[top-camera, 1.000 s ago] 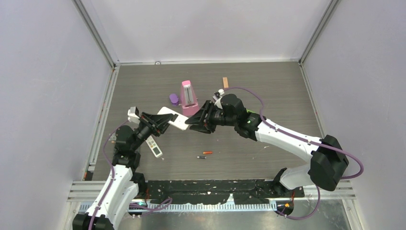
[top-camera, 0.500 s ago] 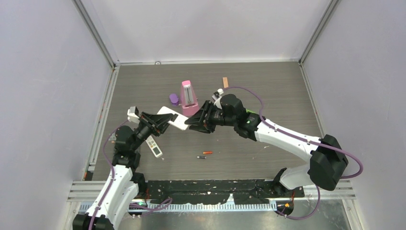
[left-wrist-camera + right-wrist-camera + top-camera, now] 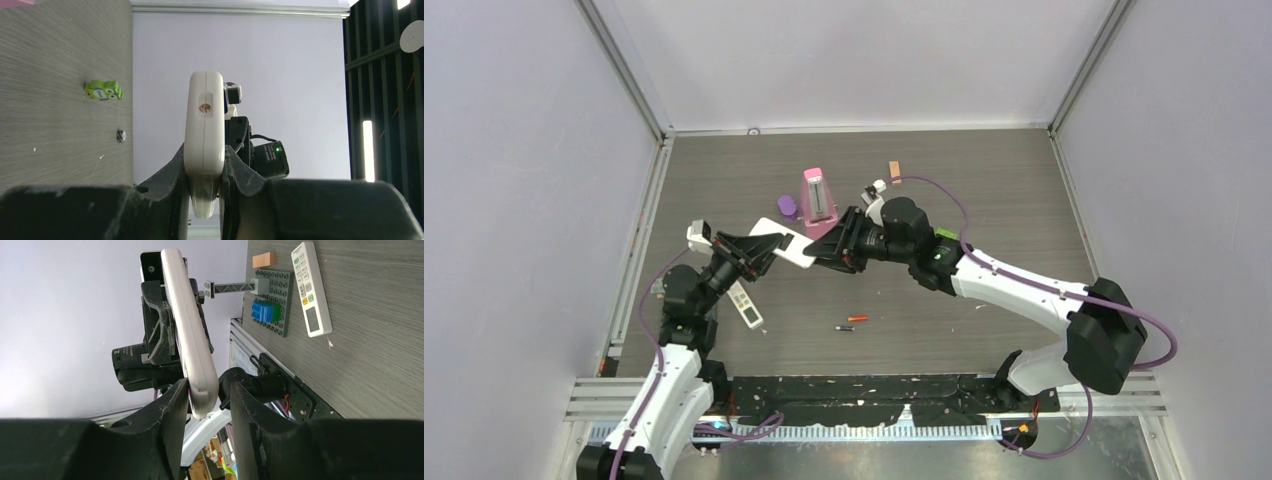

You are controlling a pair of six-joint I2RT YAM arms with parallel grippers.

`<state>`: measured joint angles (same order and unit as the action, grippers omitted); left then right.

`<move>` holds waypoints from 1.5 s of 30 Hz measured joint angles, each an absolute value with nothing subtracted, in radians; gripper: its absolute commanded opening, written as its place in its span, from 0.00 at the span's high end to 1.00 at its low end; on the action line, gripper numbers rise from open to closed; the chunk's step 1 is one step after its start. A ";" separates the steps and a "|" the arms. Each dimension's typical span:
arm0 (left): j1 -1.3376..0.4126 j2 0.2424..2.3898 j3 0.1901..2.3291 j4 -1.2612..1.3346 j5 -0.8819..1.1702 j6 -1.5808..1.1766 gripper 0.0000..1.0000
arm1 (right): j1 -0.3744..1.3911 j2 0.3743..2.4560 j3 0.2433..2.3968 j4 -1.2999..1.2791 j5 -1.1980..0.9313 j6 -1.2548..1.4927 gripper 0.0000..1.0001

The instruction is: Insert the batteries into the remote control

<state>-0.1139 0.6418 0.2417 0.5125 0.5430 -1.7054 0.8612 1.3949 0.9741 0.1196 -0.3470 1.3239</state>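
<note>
The remote control [image 3: 789, 246], white, hangs above the tabletop [image 3: 984, 200], held by the left hand alone. The left hand [image 3: 769, 250] is clamped hard on its 10 o'clock end, and the right hand [image 3: 824, 253], partly closed, has a finger on each side of the 4 o'clock end. The batteries [image 3: 852, 322], one orange and one dark, lie loose on the tabletop at 5 o'clock from the remote control, apart from both hands. A second remote [image 3: 746, 305] lies flat under the left arm at 7 o'clock, with a grey brick plate [image 3: 270, 305] beside it. At 12 o'clock a pink tower-shaped object [image 3: 816, 200] stands close behind the right hand, with a purple object [image 3: 787, 206] just beside it. A tan block [image 3: 894, 170] lies farther back at 1 o'clock.
</note>
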 measured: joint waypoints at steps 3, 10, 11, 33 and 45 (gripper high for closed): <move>-0.113 0.641 0.242 0.511 0.538 -1.721 1.00 | 0.867 1.402 0.974 0.146 -0.336 1.311 0.64; -0.111 0.630 0.242 0.505 0.523 -1.758 1.00 | 0.881 1.409 0.974 0.199 -0.308 1.288 0.76; -0.110 0.627 0.242 0.506 0.519 -1.765 1.00 | 0.882 1.410 0.974 0.207 -0.305 1.288 0.77; -0.102 0.624 0.293 0.396 0.393 -1.741 1.00 | 0.893 1.525 1.072 0.255 -0.226 1.269 0.80; -0.113 0.624 0.345 0.326 0.442 -1.599 1.00 | 0.909 1.500 1.062 0.220 -0.204 1.191 0.40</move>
<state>-0.1135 0.6235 0.3450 0.3264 0.4419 -1.5986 0.9092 1.4998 1.0622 0.2195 -0.2035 1.1908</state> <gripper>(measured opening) 0.223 0.453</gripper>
